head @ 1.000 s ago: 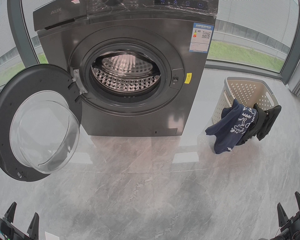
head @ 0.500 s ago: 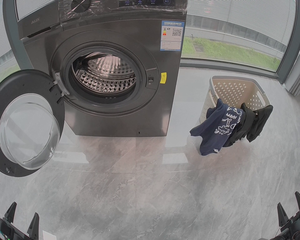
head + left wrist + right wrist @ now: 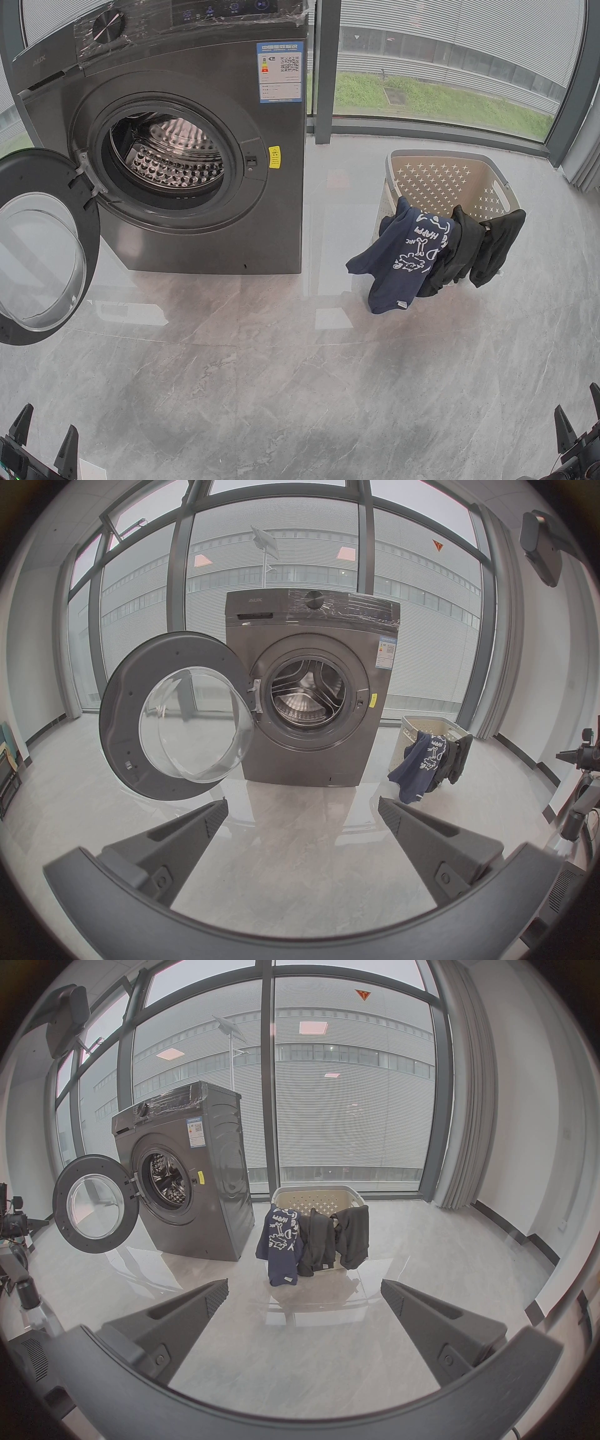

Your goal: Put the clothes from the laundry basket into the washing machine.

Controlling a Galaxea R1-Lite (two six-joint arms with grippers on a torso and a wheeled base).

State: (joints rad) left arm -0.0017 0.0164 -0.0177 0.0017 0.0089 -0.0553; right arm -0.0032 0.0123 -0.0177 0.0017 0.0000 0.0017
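I have both arms low and close in, well back from the work. The left gripper [image 3: 47,422] and right gripper [image 3: 576,400] point forward over the floor [image 3: 300,387], jaws wide apart, holding nothing. The clothes, a navy shirt [image 3: 403,256] and two black pieces [image 3: 459,250], hang over the near rim of the laundry basket [image 3: 450,154], to the right of the washing machine [image 3: 275,206], whose door [image 3: 25,172] is open.

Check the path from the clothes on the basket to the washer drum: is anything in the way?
Nothing visible. The door is swung open to the robot's left, the drum mouth is unobstructed, and just floor lies between the clothes draped on the laundry basket and the washing machine.
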